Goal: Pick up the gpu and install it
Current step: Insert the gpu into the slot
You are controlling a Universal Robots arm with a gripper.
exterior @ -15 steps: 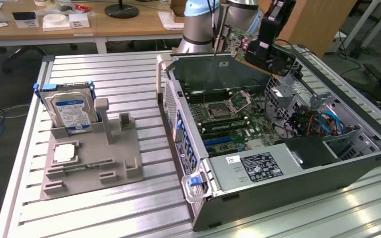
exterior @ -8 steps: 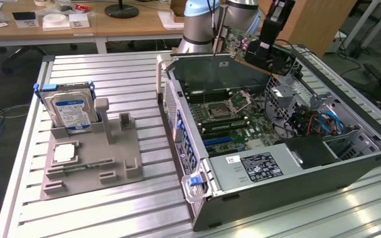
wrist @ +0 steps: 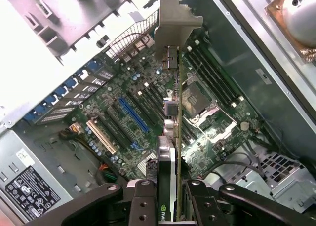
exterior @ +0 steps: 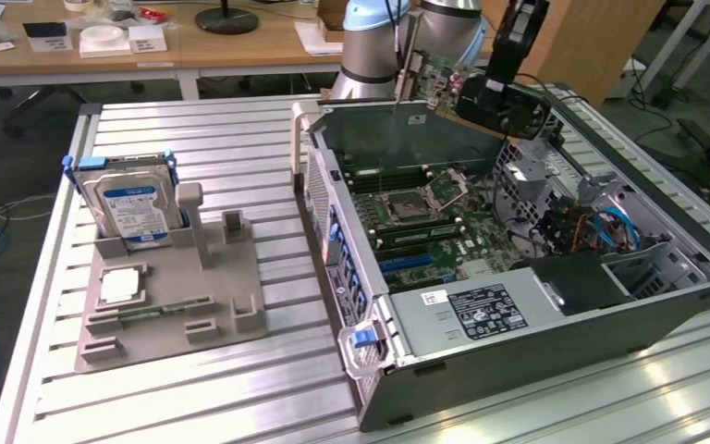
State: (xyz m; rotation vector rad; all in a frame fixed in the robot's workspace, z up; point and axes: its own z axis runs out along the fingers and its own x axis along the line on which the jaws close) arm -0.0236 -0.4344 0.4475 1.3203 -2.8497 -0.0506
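Gripper [wrist: 170,199]: fingers [wrist: 143,202] pressed in on both flat faces of the gpu [wrist: 167,157], pinching it at the end away from the bracket. Firm hold; the card does not sag.

- Gpu: held edge-on and in the air. The pale metal bracket [wrist: 175,23] is at the end farthest from the gripper.
- Exterior view: card and gripper sit at about 1 o'clock from frame centre, above the far wall of the open computer case [exterior: 540,370]. The card is not in any slot.
- Below the card: the green motherboard [exterior: 423,231], with the CPU socket [exterior: 407,205] near its middle.
- Wrist view: the long blue expansion slot [wrist: 133,115] lies off to one side of the card's edge, well apart from it.
- Power supply [exterior: 472,310]: at 4 to 5 o'clock in the exterior view, label side up.
- Blue cables [exterior: 612,229]: at 3 o'clock, in the drive bay end of the case.
- Robot arm [exterior: 380,37]: rises at 12 o'clock, behind the case.
- Grey fixture [exterior: 226,305]: at 8 o'clock on the slatted aluminium table [exterior: 207,388]. It holds a hard drive [exterior: 133,211] standing upright at 9 o'clock.
- Processor chip [exterior: 121,287]: small, square and silver, lying flat just in front of the drive.
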